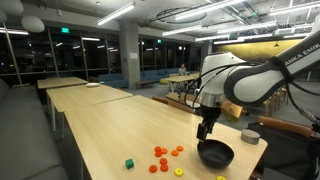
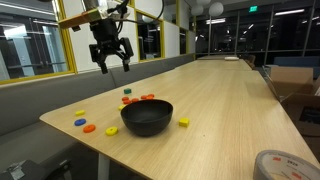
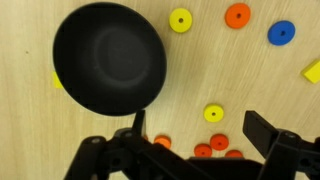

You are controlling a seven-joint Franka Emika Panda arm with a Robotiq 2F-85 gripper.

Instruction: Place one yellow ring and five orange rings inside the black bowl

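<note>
Arm reaches in over the worktop (image 1: 95,125) with the forearm roughly level and the wrist bent down, so the tool (image 1: 206,133) points straight at the surface. It hangs clear of the worktop and touches nothing. In the wrist view the two fingers (image 3: 258,128) are spread wide with nothing between the pads.

Black bowl (image 3: 110,58) sits upright near the short end edge of the worktop, just beside the tool's footprint. It shows in both exterior views (image 2: 147,117).

Orange rings (image 3: 219,142) lie clustered flat on the worktop straight under the tool, between its fingers in the wrist view. They are close to the bowl rim but outside it. In an exterior view the same cluster (image 1: 165,157) lies between the bowl and a green cube (image 1: 129,163).

Yellow ring (image 3: 214,114) lies flat just beside the orange cluster, apart from the bowl.

On the other side of the bowl a second yellow ring (image 3: 180,19), a lone orange ring (image 3: 237,15) and a blue ring (image 3: 281,33) lie in a loose row toward the end edge. A yellow block (image 3: 313,70) lies near them.

A tape roll (image 2: 280,165) sits at the long edge, well apart from the rest. Every ring in view is on the worktop, not in the bowl.
</note>
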